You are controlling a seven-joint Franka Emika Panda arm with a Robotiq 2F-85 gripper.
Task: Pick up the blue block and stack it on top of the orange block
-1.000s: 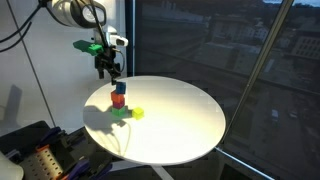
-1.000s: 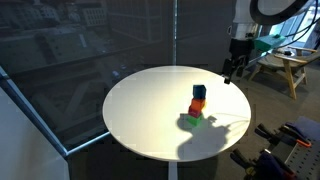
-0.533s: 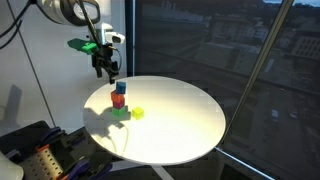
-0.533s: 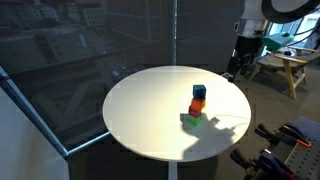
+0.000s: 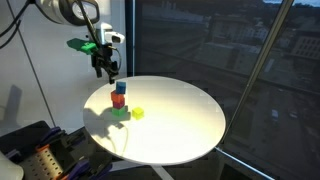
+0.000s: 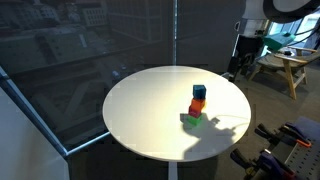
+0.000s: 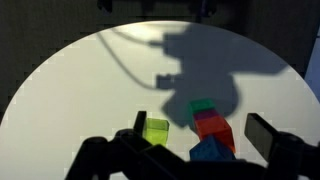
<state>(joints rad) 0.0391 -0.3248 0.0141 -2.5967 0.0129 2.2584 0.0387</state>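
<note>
The blue block (image 5: 119,87) sits on top of the orange block (image 5: 119,99) on the round white table (image 5: 180,115). The stack also shows in an exterior view, blue block (image 6: 199,91) over orange block (image 6: 197,105). In the wrist view the blue block (image 7: 208,151) is nearest, with the orange block (image 7: 212,127) below it. My gripper (image 5: 107,71) is open and empty, above and beside the stack. It also shows near the table's edge (image 6: 238,66). In the wrist view its fingers (image 7: 203,135) frame the stack without touching it.
A green cube (image 5: 119,112) is at the foot of the stack; I cannot tell whether it is under or beside the orange block. A yellow cube (image 5: 137,113) lies next to it. Both show in the wrist view, green (image 7: 203,106) and yellow (image 7: 155,130).
My open gripper has drawn a little up and away from the stack since one second ago. The blocks have not moved.
</note>
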